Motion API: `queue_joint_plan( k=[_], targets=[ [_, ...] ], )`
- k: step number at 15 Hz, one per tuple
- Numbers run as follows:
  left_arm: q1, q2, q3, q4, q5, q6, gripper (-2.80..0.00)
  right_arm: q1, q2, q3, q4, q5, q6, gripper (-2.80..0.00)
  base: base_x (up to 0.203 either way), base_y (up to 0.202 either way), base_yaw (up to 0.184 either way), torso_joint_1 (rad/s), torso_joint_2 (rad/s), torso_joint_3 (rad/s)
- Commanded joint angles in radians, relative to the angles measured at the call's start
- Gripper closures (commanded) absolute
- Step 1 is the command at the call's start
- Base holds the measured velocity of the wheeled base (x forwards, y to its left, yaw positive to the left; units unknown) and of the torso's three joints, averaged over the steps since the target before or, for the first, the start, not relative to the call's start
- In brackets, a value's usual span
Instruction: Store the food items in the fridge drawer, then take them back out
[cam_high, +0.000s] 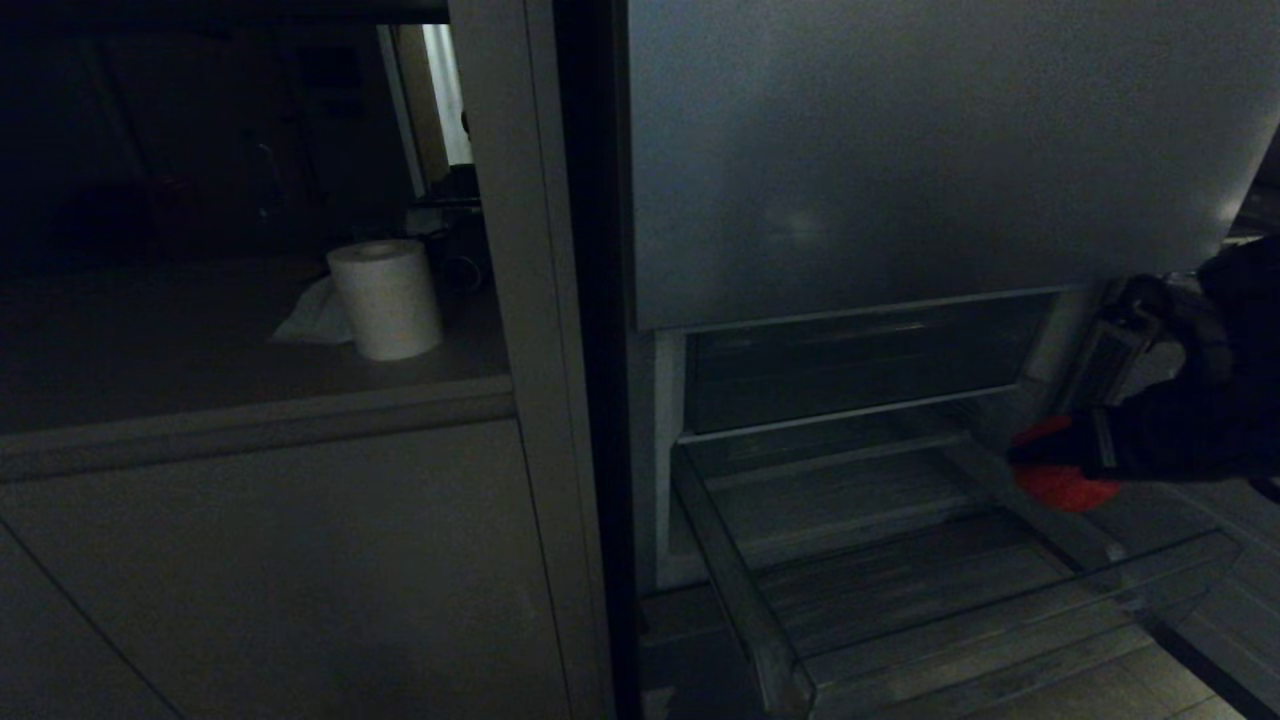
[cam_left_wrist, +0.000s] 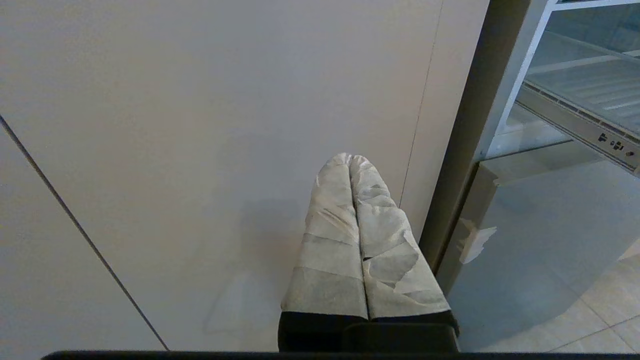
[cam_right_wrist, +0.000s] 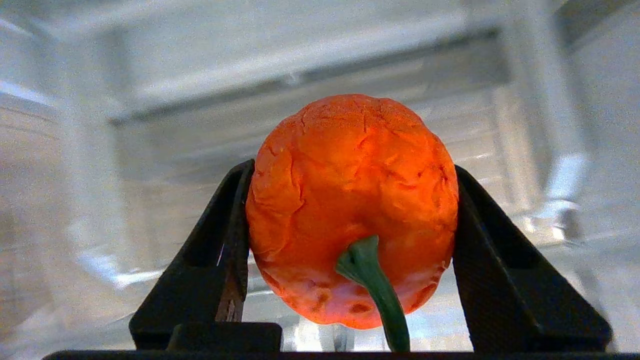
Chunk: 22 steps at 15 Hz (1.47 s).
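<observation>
1. Right claw (cam_right_wrist: 350, 220), entering at the right edge of the head view, grips a round red-orange food item (cam_right_wrist: 350, 200) between its two black fingers (cam_right_wrist: 225, 240); the wrist view shows a wrinkled skin and a green stem (cam_right_wrist: 372, 285) pointing toward the camera.

2. Seen from the head view, the food item (cam_high: 1060, 480) hangs at the right of the frame, over the right side of the pulled-out fridge drawer (cam_high: 900, 600); whether it touches the drawer cannot be told.

3. Clear plastic and ribbed along its floor, the fridge drawer fills the lower centre and lower right of the head view, its transparent front lip toward the camera, beneath the grey-blue fridge door panel (cam_high: 900, 150) that covers the upper right.

4. Left claw (cam_left_wrist: 352, 165) sits closed in the lower centre of its wrist view, its fingers wrapped in pale tape and pressed together, pointing at a plain cabinet panel (cam_left_wrist: 200, 125); the fridge's frame and part of the drawer rail show at the upper right of that view.

5. A white paper towel roll (cam_high: 385, 298) stands upright on the surface (cam_high: 150, 350) at the left of the head view, with a crumpled sheet (cam_high: 310, 318) just beside it.

6. No brand, label or writing can be read in any view.
</observation>
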Motion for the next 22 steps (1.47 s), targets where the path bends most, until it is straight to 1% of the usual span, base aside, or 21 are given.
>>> queue_joint_plan(
  k=[1,4,6,8,9,11,13,14,15,16,17,19,22],
  targets=[
    [0.000,0.002,0.000,0.000,0.000,0.000,0.00,0.001,-0.220,0.041,0.002,0.000,0.003,0.00,0.000,0.000,0.000,0.000,0.00,0.000],
    [0.000,0.001,0.000,0.000,0.000,0.000,0.00,0.002,-0.506,0.142,0.005,-0.018,0.003,0.00,0.000,0.000,0.000,0.000,0.00,0.000],
    [0.000,0.001,0.000,0.000,0.000,0.000,0.00,0.002,-0.741,0.261,0.006,-0.056,0.000,0.00,0.000,0.000,0.000,0.000,0.00,0.000],
    [0.000,0.002,0.000,0.000,0.000,0.000,0.00,0.002,-0.971,0.408,0.006,-0.099,-0.005,0.00,0.000,0.000,0.000,0.000,0.00,0.000],
    [0.000,0.001,0.000,0.000,0.000,0.000,0.00,0.002,-1.097,0.503,0.007,-0.114,-0.018,0.00,0.000,0.000,0.000,0.000,0.00,0.000],
    [0.000,0.002,0.000,0.000,0.000,0.000,0.00,-0.002,-1.345,0.709,0.007,-0.134,-0.076,0.00,0.000,0.000,0.000,0.000,0.00,0.000],
    [0.000,0.000,0.000,0.000,0.000,0.000,0.00,-0.006,-1.510,0.869,-0.005,-0.143,-0.126,0.00,0.000,0.000,0.000,0.000,0.00,0.000],
    [0.000,0.000,0.000,0.000,0.000,0.000,0.00,-0.007,-1.547,0.954,-0.022,-0.139,-0.141,0.00,0.000,0.000,0.000,0.000,0.00,0.000],
    [0.000,0.000,0.000,0.000,0.000,0.000,0.00,-0.009,-1.552,1.013,-0.051,-0.114,-0.154,0.00,0.000,0.000,0.000,0.000,0.00,0.000],
    [0.000,0.000,0.000,0.000,0.000,0.000,0.00,-0.010,-1.547,1.034,-0.074,-0.065,-0.172,0.00,0.000,0.000,0.000,0.000,0.00,0.000],
    [0.000,0.000,0.000,0.000,0.000,0.000,0.00,-0.011,-1.546,1.041,-0.085,-0.058,-0.175,0.00,0.000,0.000,0.000,0.000,0.00,0.000],
    [0.000,0.000,0.000,0.000,0.000,0.000,0.00,-0.011,-1.546,1.074,-0.189,-0.070,-0.162,0.00,0.000,0.000,0.000,0.000,0.00,0.000],
    [0.000,0.000,0.000,0.000,0.000,0.000,0.00,-0.011,-1.546,1.084,-0.214,-0.081,-0.136,0.00,0.000,0.000,0.000,0.000,0.00,0.000]
  ],
)
